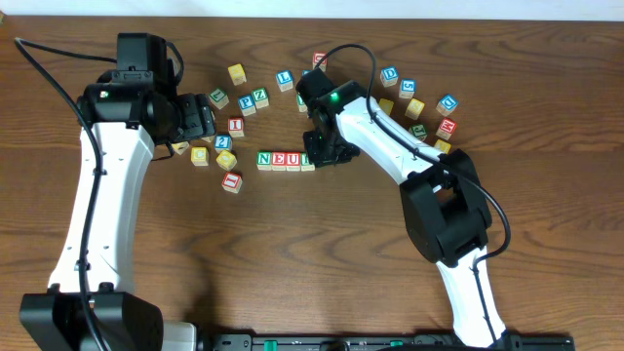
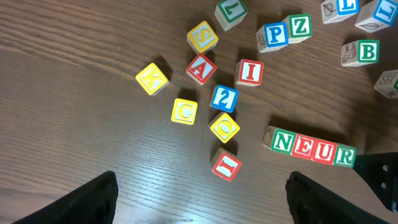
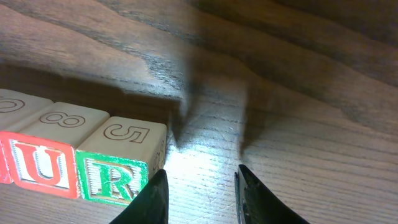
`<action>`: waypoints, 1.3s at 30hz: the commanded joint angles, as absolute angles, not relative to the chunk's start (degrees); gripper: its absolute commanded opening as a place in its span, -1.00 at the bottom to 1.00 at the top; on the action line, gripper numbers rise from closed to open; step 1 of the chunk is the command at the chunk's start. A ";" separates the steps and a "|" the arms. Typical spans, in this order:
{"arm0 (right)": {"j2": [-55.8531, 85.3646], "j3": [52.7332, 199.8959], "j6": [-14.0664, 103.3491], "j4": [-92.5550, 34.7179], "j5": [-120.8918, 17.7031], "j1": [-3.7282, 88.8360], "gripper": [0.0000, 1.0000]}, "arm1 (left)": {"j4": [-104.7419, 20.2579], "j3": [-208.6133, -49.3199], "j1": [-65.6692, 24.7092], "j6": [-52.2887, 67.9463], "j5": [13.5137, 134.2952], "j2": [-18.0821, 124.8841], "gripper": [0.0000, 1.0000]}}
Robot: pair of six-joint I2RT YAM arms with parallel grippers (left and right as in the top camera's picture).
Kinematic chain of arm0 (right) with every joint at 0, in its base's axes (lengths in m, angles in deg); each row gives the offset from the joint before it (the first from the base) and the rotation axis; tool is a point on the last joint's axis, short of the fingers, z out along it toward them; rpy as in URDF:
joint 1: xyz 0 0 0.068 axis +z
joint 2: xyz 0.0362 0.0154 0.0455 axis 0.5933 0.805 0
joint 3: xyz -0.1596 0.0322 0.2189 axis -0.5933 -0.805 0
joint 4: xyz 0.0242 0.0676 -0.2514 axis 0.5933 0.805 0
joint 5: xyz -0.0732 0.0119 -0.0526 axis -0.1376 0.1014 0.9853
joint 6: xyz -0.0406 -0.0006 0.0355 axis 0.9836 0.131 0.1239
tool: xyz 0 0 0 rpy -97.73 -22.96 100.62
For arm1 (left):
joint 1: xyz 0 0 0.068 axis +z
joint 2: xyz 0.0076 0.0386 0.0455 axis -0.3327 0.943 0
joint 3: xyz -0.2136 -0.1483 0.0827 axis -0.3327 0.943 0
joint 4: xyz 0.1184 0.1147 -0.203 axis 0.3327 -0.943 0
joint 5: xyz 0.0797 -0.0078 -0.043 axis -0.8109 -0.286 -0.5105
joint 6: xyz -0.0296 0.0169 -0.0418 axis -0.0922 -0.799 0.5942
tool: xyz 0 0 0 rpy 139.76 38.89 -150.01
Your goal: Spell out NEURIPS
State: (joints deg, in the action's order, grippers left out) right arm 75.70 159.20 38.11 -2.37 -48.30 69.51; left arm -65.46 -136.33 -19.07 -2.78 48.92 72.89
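My right gripper (image 3: 200,190), spread and empty, sits at three o'clock of R (image 3: 112,177), where the I (image 2: 226,165) belongs; my left gripper (image 2: 205,205), also spread, hovers to the left of it

A dark brown wooden table (image 1: 292,253) fills nearly the whole overhead view, its grain running left to right. Along the far edge a thin pale strip (image 1: 439,6) shows beyond the wood. In the right wrist view a bright sheen (image 3: 202,163) of light lies on the tabletop.
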 commanded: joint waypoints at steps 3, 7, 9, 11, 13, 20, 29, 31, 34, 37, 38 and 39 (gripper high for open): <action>71.46 161.97 38.87 -1.15 -48.20 67.13 -0.34 | -65.33 -137.51 -18.85 -3.11 48.40 73.00 0.70; 67.07 163.07 39.83 -0.60 -48.22 65.23 -0.25 | -65.53 -138.76 -18.85 -3.13 48.40 72.25 0.71; 64.32 163.07 40.60 -0.60 -48.22 64.23 -0.19 | -65.81 -139.76 -18.85 -3.11 48.40 71.38 0.70; 61.45 163.07 41.06 -0.58 -48.20 63.29 -0.12 | -66.06 -140.53 -18.85 -3.11 48.40 70.09 0.70; 59.18 163.07 41.49 -0.49 -48.22 62.59 -0.09 | -66.03 -140.64 -18.85 -3.11 48.42 68.45 0.71; 53.58 163.07 41.49 0.07 -48.20 60.44 -0.05 | -67.28 -140.62 -18.85 -3.13 48.40 64.25 0.70; 53.17 163.07 41.47 2.87 -48.20 60.16 0.06 | -69.09 -140.46 -18.85 -3.13 48.38 63.95 0.70; 53.17 163.07 41.47 3.24 -48.20 60.16 0.10 | -69.09 -140.44 -18.85 -3.13 48.38 64.03 0.70; 53.17 163.07 41.45 3.59 -48.20 60.16 0.12 | -69.14 -140.33 -18.85 -3.13 48.38 64.06 0.70; 53.17 163.07 41.47 3.70 -48.20 60.16 0.17 | -69.25 -140.29 -18.85 -3.13 48.38 64.06 0.70; 53.17 163.07 41.47 3.68 -48.17 60.16 0.18 | -69.27 -140.29 -18.85 -3.13 48.38 64.06 0.70; 53.17 163.07 41.47 3.70 -48.20 60.16 0.19 | -69.27 -140.29 -18.85 -3.13 48.38 64.06 0.70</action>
State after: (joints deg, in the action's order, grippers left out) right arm 53.56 162.50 41.08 3.62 -48.26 60.60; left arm -69.14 -139.26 -19.07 -2.78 48.92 63.99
